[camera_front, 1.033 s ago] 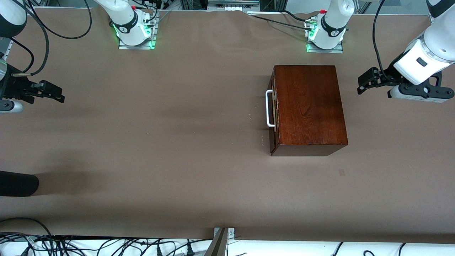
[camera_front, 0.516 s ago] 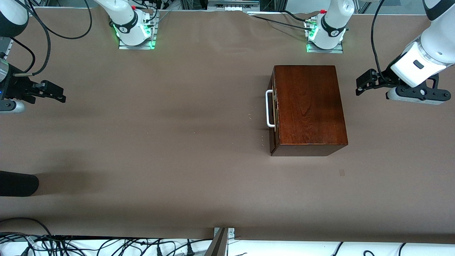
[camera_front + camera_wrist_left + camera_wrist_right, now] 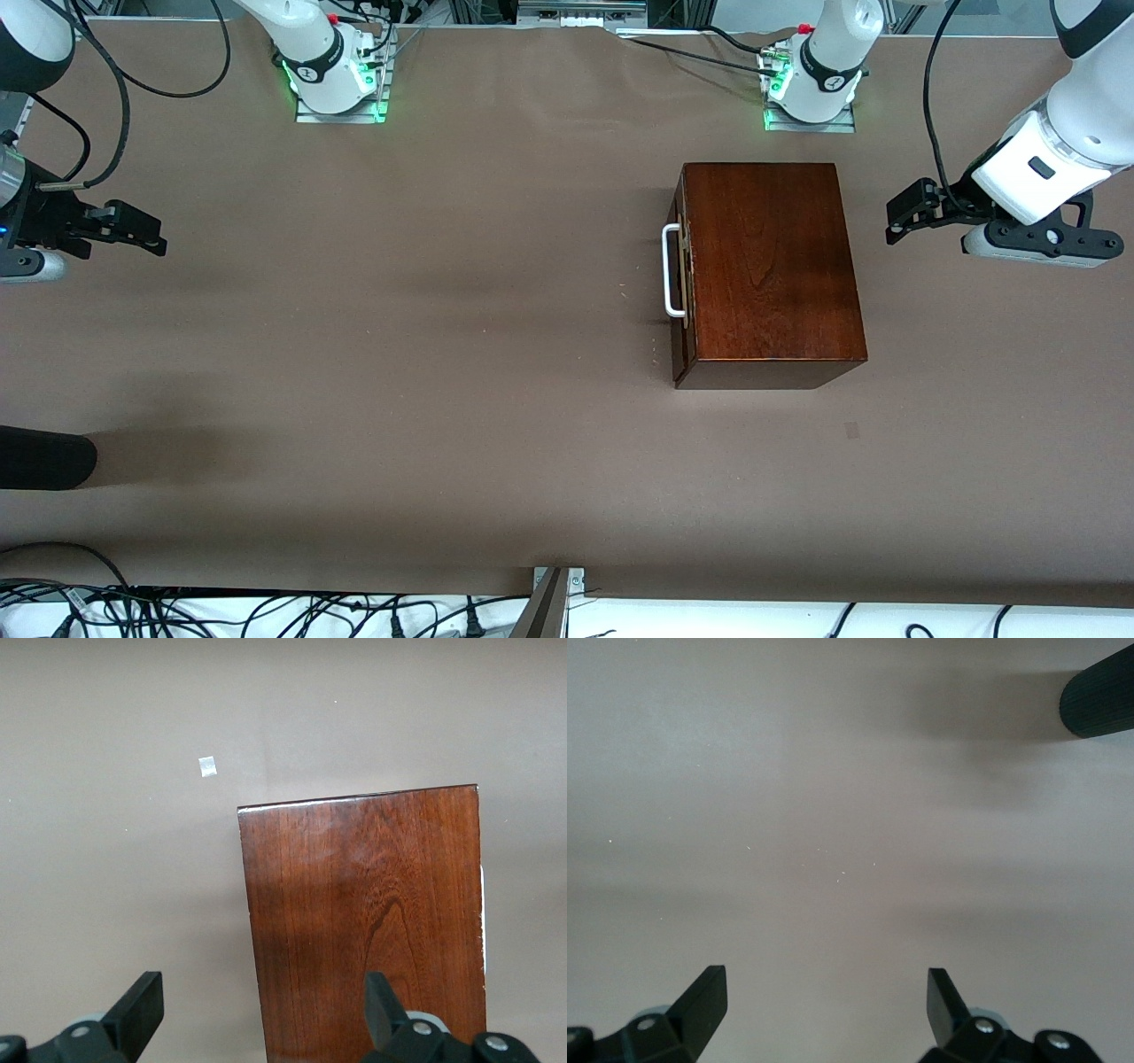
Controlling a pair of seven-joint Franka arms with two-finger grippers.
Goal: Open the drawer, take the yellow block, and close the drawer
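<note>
The dark mahogany box (image 3: 771, 261) stands toward the left arm's end of the table. Its drawer is shut, and the white U-shaped handle (image 3: 671, 270) faces the right arm's end. The yellow block is hidden. My left gripper (image 3: 902, 215) is open and empty in the air beside the box, at its end away from the handle. In the left wrist view the box top (image 3: 363, 921) lies under the open left gripper (image 3: 263, 1003). My right gripper (image 3: 146, 235) is open and empty over bare table at the right arm's end, as its wrist view (image 3: 827, 997) shows.
A black ribbed cylinder (image 3: 44, 458) juts in at the right arm's end, nearer the front camera; it also shows in the right wrist view (image 3: 1099, 695). A small tape mark (image 3: 851, 431) lies on the brown table nearer the camera than the box.
The left arm has shifted slightly, its gripper edging toward the front camera. The right gripper has barely moved. The drawer stays shut.
</note>
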